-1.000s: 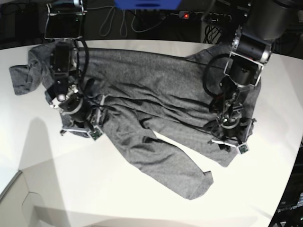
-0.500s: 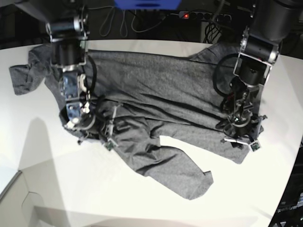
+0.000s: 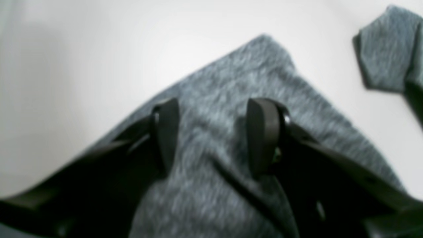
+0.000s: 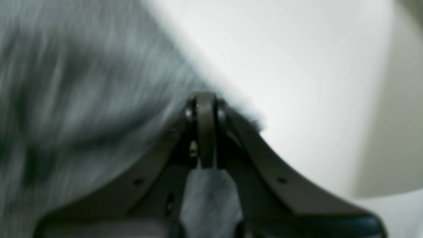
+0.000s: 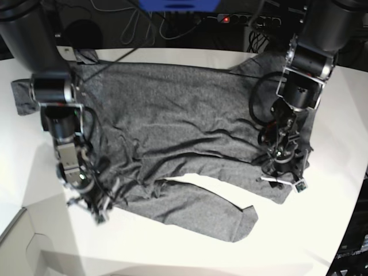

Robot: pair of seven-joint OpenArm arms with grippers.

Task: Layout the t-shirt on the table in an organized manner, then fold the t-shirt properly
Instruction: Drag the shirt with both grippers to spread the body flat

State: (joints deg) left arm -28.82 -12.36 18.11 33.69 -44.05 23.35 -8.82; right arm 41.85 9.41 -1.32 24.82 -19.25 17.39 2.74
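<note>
My right jaws (image 4: 205, 132) are clenched on the shirt's (image 5: 172, 115) hem corner; my left jaws (image 3: 211, 135) stand released over the opposite corner. The shirt lies crumpled across the desk (image 5: 322, 241) between them.

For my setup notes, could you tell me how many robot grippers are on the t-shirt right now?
2: the right gripper at the t-shirt's near-left corner, the left gripper on its right edge.
</note>
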